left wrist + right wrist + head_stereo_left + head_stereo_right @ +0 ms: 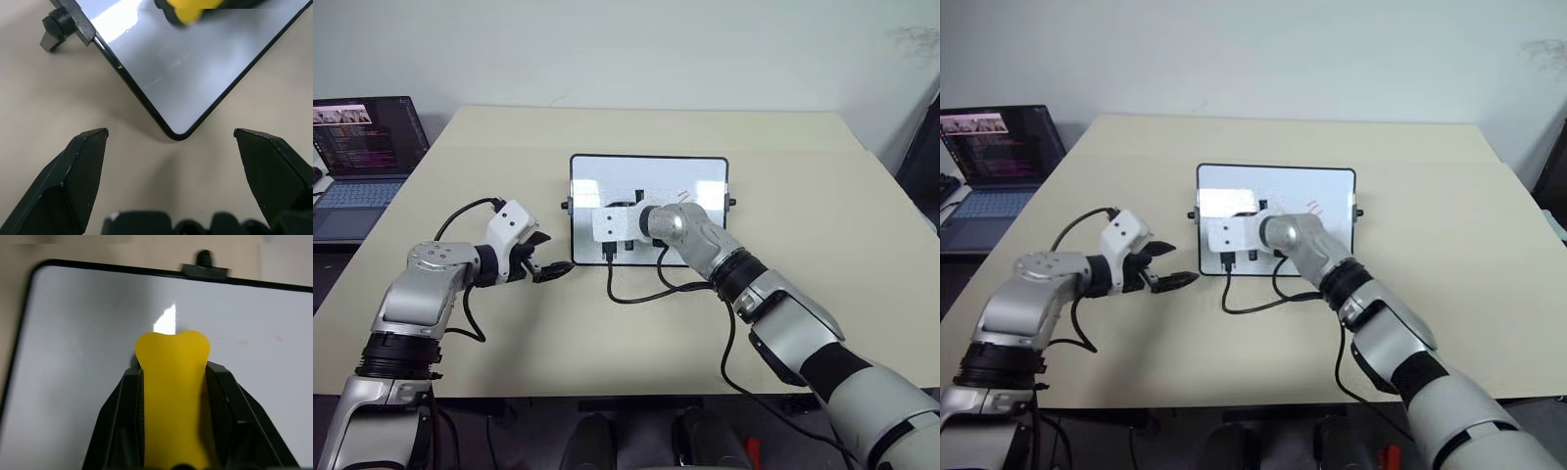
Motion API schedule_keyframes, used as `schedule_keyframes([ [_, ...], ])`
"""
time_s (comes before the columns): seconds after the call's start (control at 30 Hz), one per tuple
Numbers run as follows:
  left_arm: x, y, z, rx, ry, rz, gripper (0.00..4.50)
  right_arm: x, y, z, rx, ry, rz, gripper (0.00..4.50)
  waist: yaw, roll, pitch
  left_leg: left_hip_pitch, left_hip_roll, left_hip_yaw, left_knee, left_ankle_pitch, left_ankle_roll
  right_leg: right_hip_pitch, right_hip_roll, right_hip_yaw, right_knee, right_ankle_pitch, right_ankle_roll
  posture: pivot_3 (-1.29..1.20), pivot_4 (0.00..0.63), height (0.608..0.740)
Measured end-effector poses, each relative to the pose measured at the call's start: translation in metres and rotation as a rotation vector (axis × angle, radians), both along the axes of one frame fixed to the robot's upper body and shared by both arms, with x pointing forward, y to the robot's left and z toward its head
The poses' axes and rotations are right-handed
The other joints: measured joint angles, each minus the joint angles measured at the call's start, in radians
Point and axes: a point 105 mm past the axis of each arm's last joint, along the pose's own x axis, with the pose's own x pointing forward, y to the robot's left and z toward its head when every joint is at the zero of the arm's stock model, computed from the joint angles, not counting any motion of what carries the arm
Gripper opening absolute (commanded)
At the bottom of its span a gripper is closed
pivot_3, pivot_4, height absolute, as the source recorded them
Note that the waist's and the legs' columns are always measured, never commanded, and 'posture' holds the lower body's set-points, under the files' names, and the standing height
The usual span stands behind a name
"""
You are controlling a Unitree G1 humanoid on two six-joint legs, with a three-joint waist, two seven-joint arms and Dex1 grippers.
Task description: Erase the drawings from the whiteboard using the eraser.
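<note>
Left gripper [546, 262]: one, lower left of the head view, over the bare surface [822, 294] just outside the board's near-left corner; jaws spread wide, grasping nothing, touching nothing.
Right gripper [173, 377]: one, centre of the head view, reaching over the board from the lower right; jaws clenched on the eraser, one finger [120, 411] pressed to each side of it.
Eraser [172, 382]: one yellow block, pinched so its sides bow inward, its tip over the glossy white near the middle of the board; whether it touches the board cannot be told.
Whiteboard [705, 168]: one, black-framed with rounded corners, lying flat at the centre of the surface, a small black knob on each short side.
Drawings [676, 194]: one small patch of faint red strokes in the head view, right of the gripper toward the board's far-right part; a few pale red specks in the right wrist view.
Laptop [362, 147]: one, open, upper left of the frame, beyond the surface's left edge.
</note>
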Motion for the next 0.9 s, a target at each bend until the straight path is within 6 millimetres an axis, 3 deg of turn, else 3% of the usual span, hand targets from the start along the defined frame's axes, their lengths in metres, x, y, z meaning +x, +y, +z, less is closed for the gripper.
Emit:
schedule_keyframes([
  [0.1, 0.0, -0.001, -0.001, 0.001, 0.002, -0.002, 4.5, 0.012, -0.008, 0.018, 0.044, -0.065, -0.053, 1.32, 0.0, 0.0, 0.0, -0.001, 0.0, 0.0, 0.0, 0.0, 0.0, -0.001, 0.0, 0.0, -0.001, 0.0, 0.0, 0.0, 0.15, 0.74],
  [0.2, 0.0, -0.001, -0.001, 0.002, 0.005, -0.005, 4.5, 0.014, -0.012, 0.021, 0.04, -0.068, -0.054, 1.32, 0.0, 0.0, 0.0, -0.001, 0.0, 0.001, -0.001, 0.0, 0.0, 0.0, 0.0, 0.0, -0.003, 0.0, 0.0, 0.0, 0.15, 0.74],
  [0.53, -0.001, -0.003, -0.003, -0.001, 0.015, -0.019, 4.5, -0.011, -0.016, -0.019, -0.107, 0.091, 0.064, 1.32, -0.001, 0.0, 0.0, 0.007, 0.0, -0.001, -0.002, 0.0, 0.0, 0.009, 0.0, -0.002, -0.006, -0.002, 0.003, 0.0, 0.15, 0.74],
  [0.63, -0.002, -0.004, -0.003, -0.002, 0.017, -0.022, 4.5, -0.008, -0.015, -0.015, -0.078, 0.05, 0.046, 1.32, -0.001, 0.0, 0.0, 0.007, 0.001, -0.002, -0.002, 0.0, 0.0, 0.009, 0.0, -0.002, -0.006, -0.002, 0.003, 0.0, 0.15, 0.74],
  [0.8, -0.002, -0.005, -0.004, -0.004, 0.019, -0.026, 4.5, 0.012, -0.021, 0.017, 0.032, -0.1, -0.055, 1.32, 0.0, 0.002, 0.001, 0.003, 0.001, -0.002, -0.002, 0.0, 0.0, 0.007, -0.001, -0.003, -0.009, 0.001, -0.001, 0.0, 0.15, 0.74],
  [0.9, -0.002, -0.005, -0.004, -0.005, 0.02, -0.027, 4.5, 0.015, -0.024, 0.023, 0.041, -0.11, -0.066, 1.32, -0.001, 0.002, 0.001, 0.002, 0.0, -0.001, -0.006, 0.0, 0.0, 0.007, -0.001, -0.002, -0.012, 0.001, -0.001, 0.0, 0.15, 0.74],
])
